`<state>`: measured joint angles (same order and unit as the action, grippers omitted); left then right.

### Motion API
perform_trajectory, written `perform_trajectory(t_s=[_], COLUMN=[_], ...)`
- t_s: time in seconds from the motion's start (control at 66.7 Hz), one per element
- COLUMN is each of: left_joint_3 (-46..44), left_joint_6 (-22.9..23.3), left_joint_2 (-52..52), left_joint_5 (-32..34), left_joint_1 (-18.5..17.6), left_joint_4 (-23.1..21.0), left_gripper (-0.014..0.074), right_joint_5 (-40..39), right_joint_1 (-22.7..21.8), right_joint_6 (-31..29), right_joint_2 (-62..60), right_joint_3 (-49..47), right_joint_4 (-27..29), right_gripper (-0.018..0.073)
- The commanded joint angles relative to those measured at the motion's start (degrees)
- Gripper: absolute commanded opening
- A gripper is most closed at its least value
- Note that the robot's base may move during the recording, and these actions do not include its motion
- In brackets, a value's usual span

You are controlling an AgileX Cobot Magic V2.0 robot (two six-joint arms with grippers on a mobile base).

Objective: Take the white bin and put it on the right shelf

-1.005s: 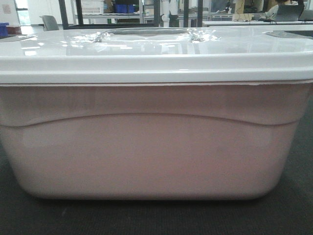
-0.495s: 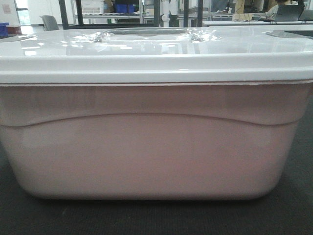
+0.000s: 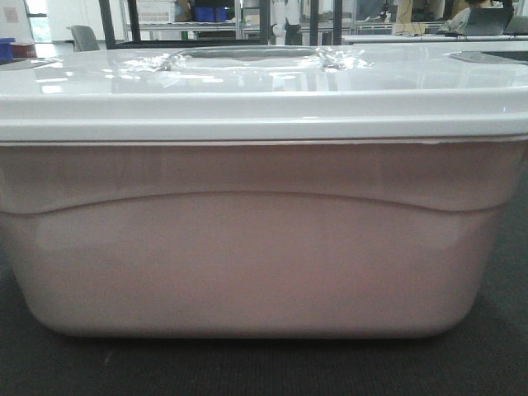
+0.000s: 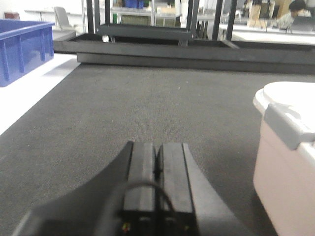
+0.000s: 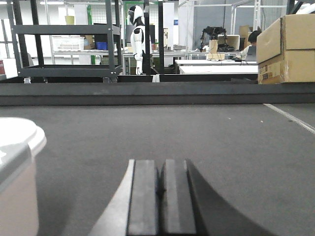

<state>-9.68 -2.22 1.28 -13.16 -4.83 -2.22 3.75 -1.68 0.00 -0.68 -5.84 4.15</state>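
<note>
The white bin (image 3: 264,247), a pinkish translucent tote with a glossy white lid, fills the front view and rests on dark carpet. Its left end shows at the right edge of the left wrist view as the white bin (image 4: 285,162), to the right of my left gripper (image 4: 157,147), which is shut with nothing in it. Its right end shows at the left edge of the right wrist view as the white bin (image 5: 15,172), left of my right gripper (image 5: 161,164), also shut and empty. Neither gripper touches the bin. The right shelf is out of view.
A blue crate (image 4: 22,49) stands at the far left on a white floor strip. A dark low platform edge (image 4: 187,51) runs across the back. Cardboard boxes (image 5: 288,46) sit at the far right. A dark rack (image 5: 66,44) and a white humanoid figure (image 5: 136,34) stand behind.
</note>
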Motion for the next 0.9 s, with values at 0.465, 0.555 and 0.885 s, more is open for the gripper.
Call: perform_trajectory(t_s=[0.465, 0.555, 0.885], left_joint_3=[-33.28, -38.73, -44.65], left_joint_6=[0.03, 0.03, 0.03], left_joint_2=[28.14, 34.68, 48.82], left_joint_5=[-22.86, -31.5, -41.3], left_joint_1=[-0.33, -0.33, -0.33], left_joint_4=[4.0, 3.85, 3.72], left_gripper=[-0.0118, -0.0118, -0.0118], right_joint_5=[30.95, 38.86, 59.48], right_joint_1=[-0.01, -0.01, -0.01], right_joint_6=[0.0, 0.0, 0.0], right_joint_2=[21.68, 28.8, 51.6], right_joint_3=[-33.75, -40.39, -54.86], right_joint_4=[0.48, 0.48, 1.55], right_gripper=[0.0068, 0.0068, 0.0068])
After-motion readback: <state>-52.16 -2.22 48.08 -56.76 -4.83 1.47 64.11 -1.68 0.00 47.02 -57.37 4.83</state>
